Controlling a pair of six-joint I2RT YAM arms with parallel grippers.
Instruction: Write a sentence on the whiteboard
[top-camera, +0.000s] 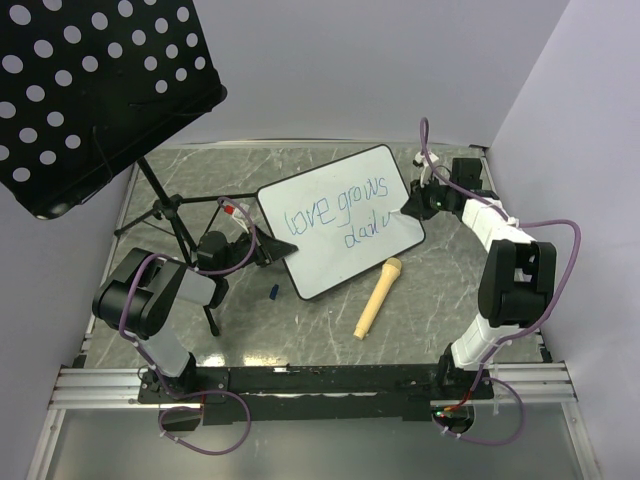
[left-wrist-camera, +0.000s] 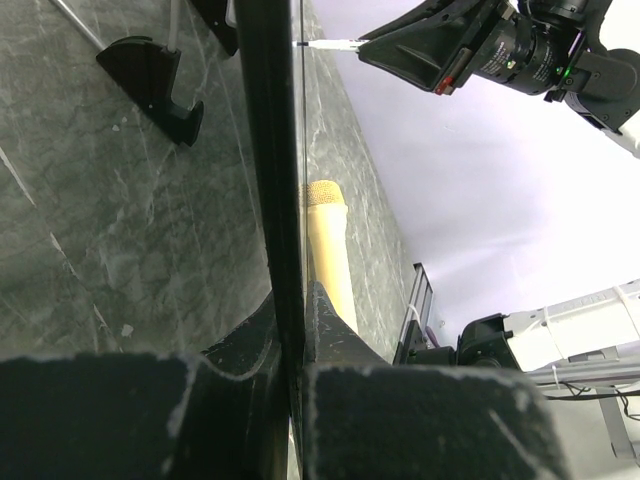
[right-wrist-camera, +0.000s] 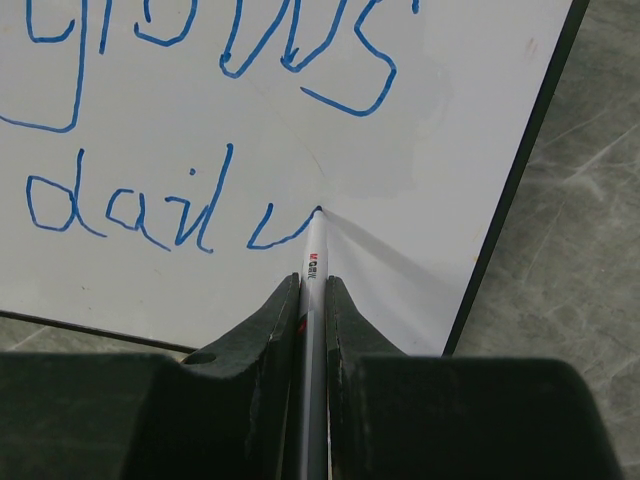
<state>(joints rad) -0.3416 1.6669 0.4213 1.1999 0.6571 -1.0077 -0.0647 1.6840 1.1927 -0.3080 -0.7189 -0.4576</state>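
Observation:
The whiteboard (top-camera: 335, 268) stands tilted at the table's middle. Its blue sentence (top-camera: 330, 212) reads "love grows" above an unfinished "daily". My left gripper (top-camera: 262, 250) is shut on the board's left rim. The left wrist view shows the board edge-on (left-wrist-camera: 270, 150), pinched between my left gripper's jaws (left-wrist-camera: 290, 300). My right gripper (top-camera: 408, 208) is at the board's right side, shut on a white marker (right-wrist-camera: 315, 250). In the right wrist view the gripper (right-wrist-camera: 313, 285) holds the marker tip against the whiteboard (right-wrist-camera: 450, 120), at the end of the last blue stroke after "dail" (right-wrist-camera: 130, 205).
A yellow microphone-shaped object (top-camera: 378, 297) lies in front of the board, also seen in the left wrist view (left-wrist-camera: 330, 240). A small blue cap (top-camera: 272, 292) lies near the left gripper. A black perforated music stand (top-camera: 90, 80) on a tripod fills the back left.

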